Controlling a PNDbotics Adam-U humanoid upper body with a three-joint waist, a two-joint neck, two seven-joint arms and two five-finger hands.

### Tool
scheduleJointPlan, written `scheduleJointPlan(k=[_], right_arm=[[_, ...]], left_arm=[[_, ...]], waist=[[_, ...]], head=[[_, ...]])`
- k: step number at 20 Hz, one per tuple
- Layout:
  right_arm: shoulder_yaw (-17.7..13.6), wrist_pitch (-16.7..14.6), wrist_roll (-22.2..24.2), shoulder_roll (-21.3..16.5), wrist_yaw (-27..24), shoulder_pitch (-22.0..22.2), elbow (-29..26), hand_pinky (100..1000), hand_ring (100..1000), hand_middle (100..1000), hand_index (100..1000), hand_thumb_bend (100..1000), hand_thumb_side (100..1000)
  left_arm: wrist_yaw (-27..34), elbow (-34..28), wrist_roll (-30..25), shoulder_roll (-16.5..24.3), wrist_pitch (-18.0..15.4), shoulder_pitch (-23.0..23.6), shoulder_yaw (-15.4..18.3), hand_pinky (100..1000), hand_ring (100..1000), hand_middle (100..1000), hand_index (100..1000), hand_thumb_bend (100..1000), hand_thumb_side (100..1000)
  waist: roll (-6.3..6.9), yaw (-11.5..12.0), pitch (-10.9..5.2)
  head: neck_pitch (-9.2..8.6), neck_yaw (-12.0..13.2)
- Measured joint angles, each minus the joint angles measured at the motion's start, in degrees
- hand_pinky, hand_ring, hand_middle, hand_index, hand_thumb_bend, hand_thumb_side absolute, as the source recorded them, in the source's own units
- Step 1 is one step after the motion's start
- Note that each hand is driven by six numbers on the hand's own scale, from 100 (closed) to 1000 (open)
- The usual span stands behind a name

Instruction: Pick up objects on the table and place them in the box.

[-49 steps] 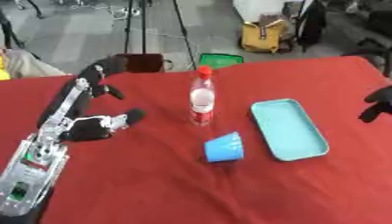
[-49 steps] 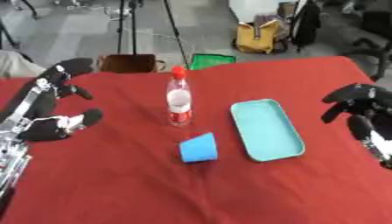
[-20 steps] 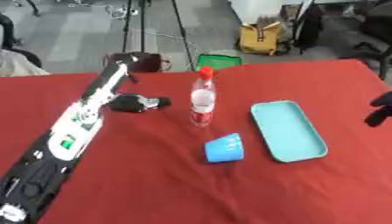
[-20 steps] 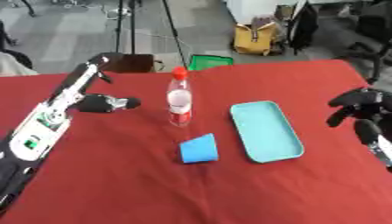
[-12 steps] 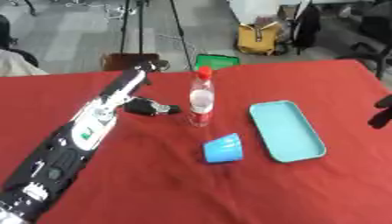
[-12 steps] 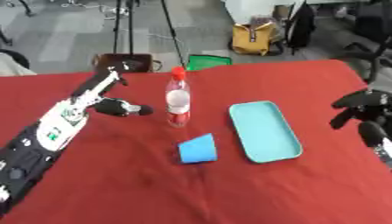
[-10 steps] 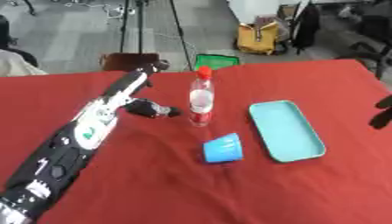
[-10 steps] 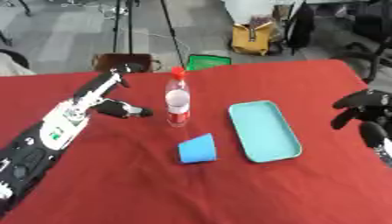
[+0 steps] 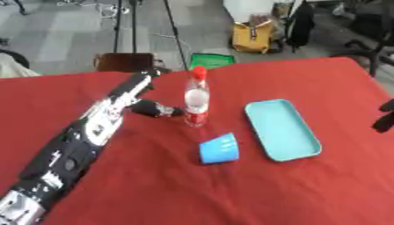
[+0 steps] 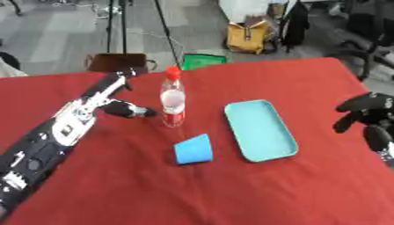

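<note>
Left hand closing in on the upright bottle; a knock-over is the main risk.

The left hand [image 9: 151, 107] reaches beside the water bottle [image 9: 196, 102], thumb pointing at its label and fingers spread open, not yet around it; whether the thumb touches cannot be told. Tall and narrow, the bottle could tip toward the blue cup [image 9: 218, 148] or teal tray [image 9: 282, 128] if nudged sideways before a grasp. The right hand [image 10: 367, 113] hangs at the table's edge, fingers open, holding nothing. No box shows on the table [image 9: 192, 193].
</note>
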Motion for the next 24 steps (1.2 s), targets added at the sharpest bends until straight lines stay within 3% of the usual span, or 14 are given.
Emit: scheduleJointPlan(k=[10, 24], right_arm=[[0.4, 0.28, 0.28, 0.77, -0.53, -0.66, 0.01, 612, 558, 690, 768, 194, 486], [0.72, 0.42, 0.42, 1.28, -0.99, -1.23, 0.02, 610, 556, 689, 767, 191, 486]], left_arm=[[0.14, 2.18, -0.42, -0.27, -1.27, -2.17, -0.02, 714, 936, 897, 947, 1000, 599], [-1.19, 4.49, -1.89, -1.73, -3.04, -4.04, -0.76, 702, 920, 843, 912, 986, 588]], waist=[[-0.08, -3.34, 1.25], [0.42, -5.64, 2.78]], head=[[-0.36, 0.51], [-1.09, 1.38]])
